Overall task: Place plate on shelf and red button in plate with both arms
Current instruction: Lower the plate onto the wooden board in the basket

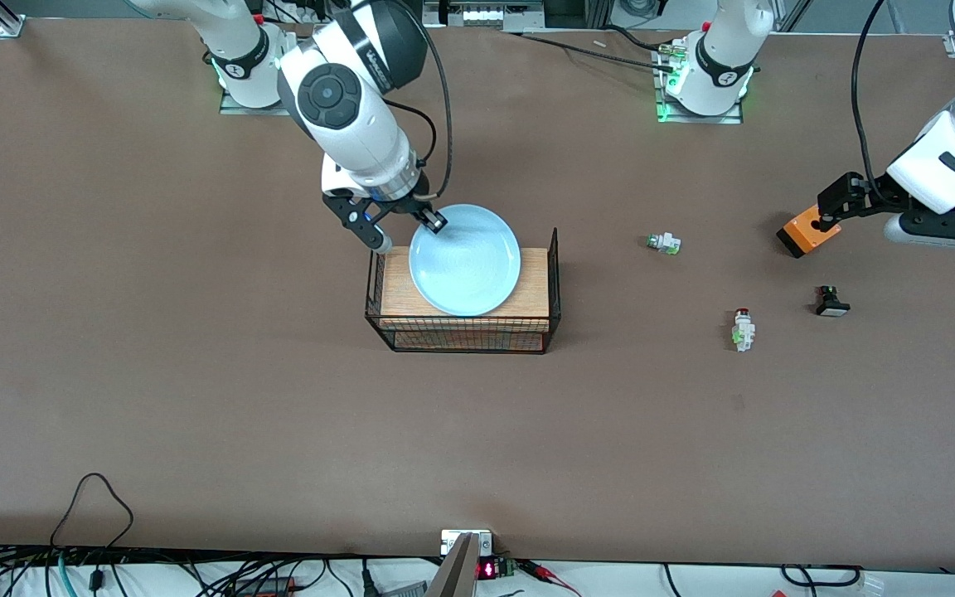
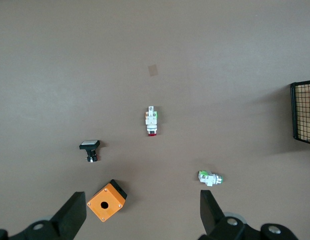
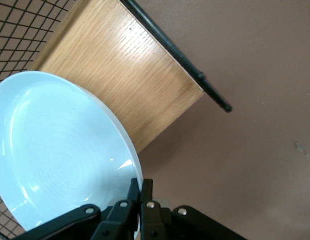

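Plate point(image 1: 465, 261) gripped at rim by right gripper point(image 1: 436, 222), held over wooden shelf point(image 1: 533, 282), not yet released. Red button point(image 1: 744, 329) untouched on table toward left arm's end. Left gripper point(image 2: 139, 215) spread wide, empty, above orange box point(image 2: 106, 201).

We are in a robotics lab: two white arm bases point(image 1: 249, 70) bolted at twelve o'clock on a brown table point(image 1: 196, 373), tangled cables point(image 1: 113, 576) at six, aluminium framing point(image 1: 5, 16) at eleven.

The red button point(image 1: 744, 329) is ringed by bare counter point(image 1: 196, 398), with the black switch point(image 1: 831, 302) near and the orange box point(image 1: 807, 232) and green-capped switch point(image 1: 663, 243) well apart. The rack point(image 1: 465, 292) top is largely taken up by the plate point(image 1: 465, 261), and passage at its ends is barred by wire walls.
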Tool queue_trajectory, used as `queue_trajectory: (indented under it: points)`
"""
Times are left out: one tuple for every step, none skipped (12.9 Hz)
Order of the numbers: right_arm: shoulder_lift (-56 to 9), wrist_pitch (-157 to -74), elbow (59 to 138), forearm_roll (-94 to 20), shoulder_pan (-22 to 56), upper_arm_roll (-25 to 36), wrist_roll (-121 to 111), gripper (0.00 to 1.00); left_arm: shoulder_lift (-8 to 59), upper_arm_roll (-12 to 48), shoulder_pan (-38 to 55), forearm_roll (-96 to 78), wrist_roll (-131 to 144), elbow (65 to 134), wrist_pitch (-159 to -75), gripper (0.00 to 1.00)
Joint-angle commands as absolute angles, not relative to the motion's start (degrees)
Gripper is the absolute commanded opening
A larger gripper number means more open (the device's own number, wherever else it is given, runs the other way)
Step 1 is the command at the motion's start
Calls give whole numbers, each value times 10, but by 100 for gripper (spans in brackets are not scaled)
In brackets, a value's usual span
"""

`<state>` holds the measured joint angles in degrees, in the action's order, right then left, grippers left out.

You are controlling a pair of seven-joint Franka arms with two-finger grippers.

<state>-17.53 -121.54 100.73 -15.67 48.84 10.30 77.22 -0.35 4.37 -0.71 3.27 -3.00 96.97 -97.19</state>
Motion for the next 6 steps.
queue_trajectory:
  points:
    - [-186,-1231,1002,-160,497,112,787,0,4,47,-7,44,-32,951,-962,100]
    - [-189,-1239,1002,-160,497,113,787,0,4,47,-7,44,-32,951,-962,100]
    - [-192,-1245,1003,-159,495,113,787,0,4,47,-7,44,-32,951,-962,100]
    - [-197,-1247,1002,-159,494,113,787,0,4,47,-6,45,-32,950,-962,100]
    - [-202,-1253,1002,-159,494,117,787,0,4,47,-7,44,-32,950,-962,100]
    - [-207,-1259,1002,-159,494,117,787,0,4,47,-6,44,-32,951,-962,100]
